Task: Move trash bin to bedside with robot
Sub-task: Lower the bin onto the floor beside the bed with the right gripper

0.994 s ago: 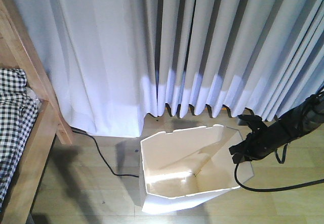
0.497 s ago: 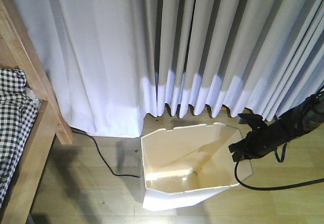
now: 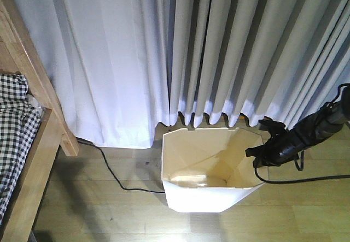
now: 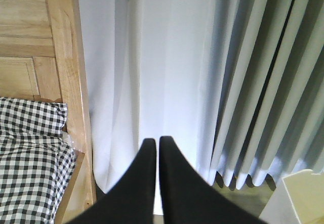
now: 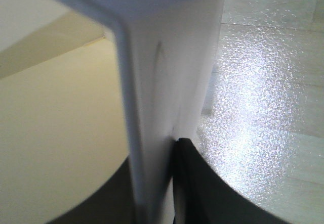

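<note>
As your R fingers [image 5: 195, 186] clamp the trash bin [image 3: 202, 195] wall for dragging twd the bedside [image 3: 33, 160], L fingers [image 4: 144, 183] sit closed, empty.

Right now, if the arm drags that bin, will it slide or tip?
Probably light: the bin looks empty and thin-walled. The wall may flex where the right gripper pinches it. It likely slides on the glossy floor, though pulling at the rim could tilt it.
</note>
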